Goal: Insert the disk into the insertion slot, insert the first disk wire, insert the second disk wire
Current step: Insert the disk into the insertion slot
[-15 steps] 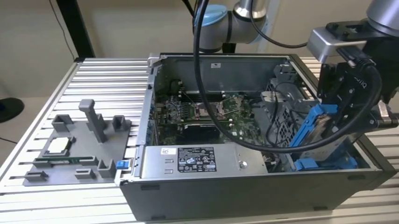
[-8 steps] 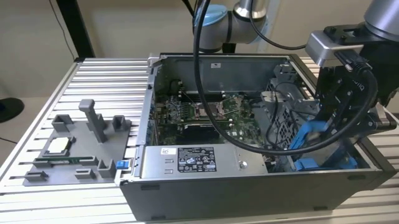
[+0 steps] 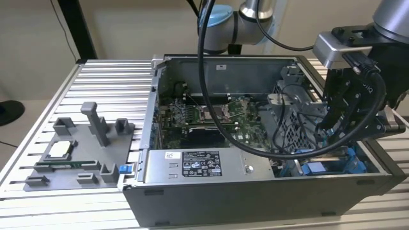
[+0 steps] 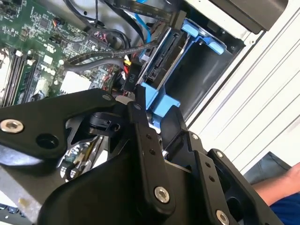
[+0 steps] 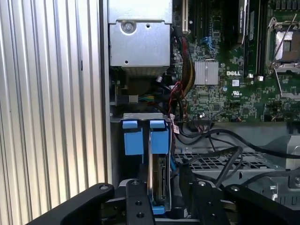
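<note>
The gripper (image 5: 165,194) reaches into the computer case (image 3: 255,196), its fingers (image 4: 140,117) open around the disk (image 5: 157,180), it seems. The disk stands on edge, partly down in the slot (image 5: 140,116), near the motherboard (image 5: 225,84).

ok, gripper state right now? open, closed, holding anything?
Gripper: looks open around the disk, which stands edge-on in the insertion slot.
</note>
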Motion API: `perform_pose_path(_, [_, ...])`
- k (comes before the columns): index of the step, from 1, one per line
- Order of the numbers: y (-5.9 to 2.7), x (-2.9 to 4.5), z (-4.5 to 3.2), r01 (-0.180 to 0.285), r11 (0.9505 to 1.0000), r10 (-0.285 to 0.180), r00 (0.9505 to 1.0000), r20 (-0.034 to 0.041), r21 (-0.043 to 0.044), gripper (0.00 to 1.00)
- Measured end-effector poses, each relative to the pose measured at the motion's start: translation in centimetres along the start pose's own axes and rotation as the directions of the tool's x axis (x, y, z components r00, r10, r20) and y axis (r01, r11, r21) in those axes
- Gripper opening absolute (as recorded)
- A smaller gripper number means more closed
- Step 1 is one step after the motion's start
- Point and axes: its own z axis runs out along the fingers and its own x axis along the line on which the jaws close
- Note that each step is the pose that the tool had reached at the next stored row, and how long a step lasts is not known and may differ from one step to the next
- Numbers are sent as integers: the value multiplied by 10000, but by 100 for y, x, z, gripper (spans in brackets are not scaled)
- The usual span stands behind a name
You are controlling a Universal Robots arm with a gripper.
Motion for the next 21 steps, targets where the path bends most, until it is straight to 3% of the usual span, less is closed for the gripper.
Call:
perform_pose_path(8, [-4,-8,-139,0,10000,0,10000,4,-12,100])
perform_pose_path(11, [-5,-17,-143,11,10000,-11,10000,18,6,100])
perform_pose_path(16, [-16,-27,-143,97,9998,-99,9999,57,201,100])
perform_pose_path(21, [-46,-30,-136,105,9996,-107,9999,83,247,100])
